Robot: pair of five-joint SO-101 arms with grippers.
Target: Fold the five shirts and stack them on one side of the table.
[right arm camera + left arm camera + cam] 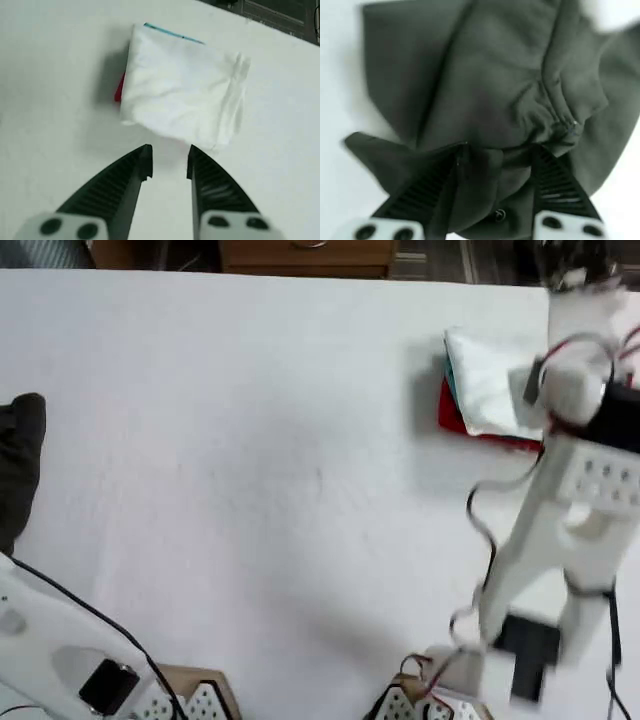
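A dark grey-green shirt [490, 90] lies crumpled at the table's left edge [20, 455]. My left gripper [497, 162] is right over it, fingers [555, 185] spread open with bunched cloth lying between them. At the right side of the table sits a stack of folded shirts [490, 390]: a white one [185, 90] on top, a teal edge [170, 32] and a red one [119, 90] below. My right gripper [169, 160] hovers just short of the stack, fingers a little open with nothing between them.
The right arm [565, 500] stands over the table's right side, partly covering the stack, with cables hanging off it. The left arm [60, 650] is at the front left corner. White table [270, 470] stretches between the two. A wooden cabinet [305, 255] stands behind.
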